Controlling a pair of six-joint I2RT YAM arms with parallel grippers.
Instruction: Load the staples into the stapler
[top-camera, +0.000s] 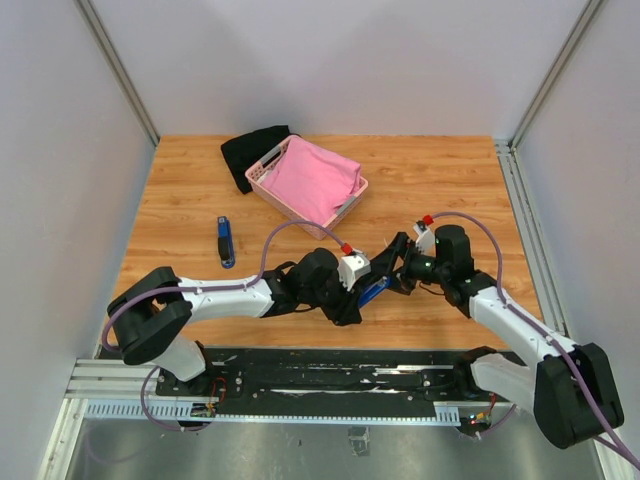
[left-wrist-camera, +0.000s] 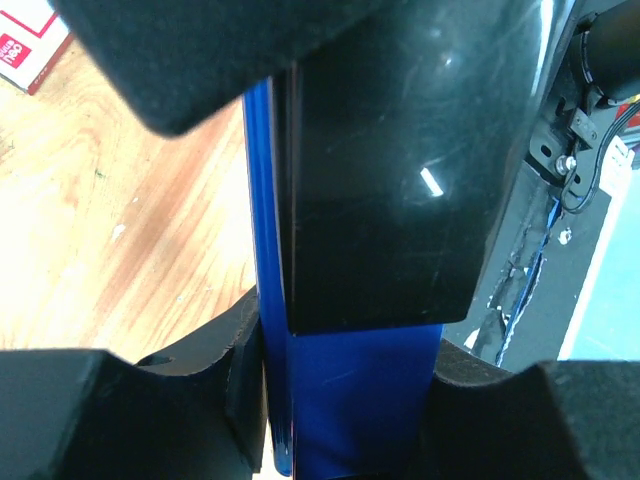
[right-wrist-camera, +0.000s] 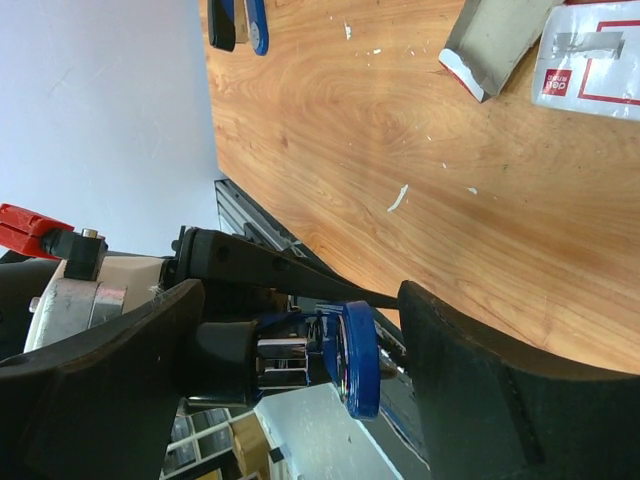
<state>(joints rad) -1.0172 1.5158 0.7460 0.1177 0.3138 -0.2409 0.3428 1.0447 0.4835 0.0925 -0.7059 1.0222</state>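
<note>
The left pincer (left-wrist-camera: 345, 415) pinches the blue and black stapler (left-wrist-camera: 350, 375) across its body, one finger pressed against each side, and holds it above the wooden counter (top-camera: 450, 190) near the front edge. The right pincer (right-wrist-camera: 305, 320) stands spread wide around the stapler's blue end. From the right wrist view there is a gap on both sides, and I cannot tell whether either finger touches it. In the top view the two arms meet at the middle of the counter, with the stapler between them.

An open piece of grey cardboard lies on the counter, just beside a white carton (right-wrist-camera: 595, 65) with red print and well apart from the right pincer. Neither pincer touches them.

Farther left on the counter lies a second small blue and black tool (top-camera: 226, 241). At the back sits a pink basket (top-camera: 262, 178) with a pink cloth (top-camera: 315, 180) in it, and a black cloth (top-camera: 250, 150) lies behind its left corner.
</note>
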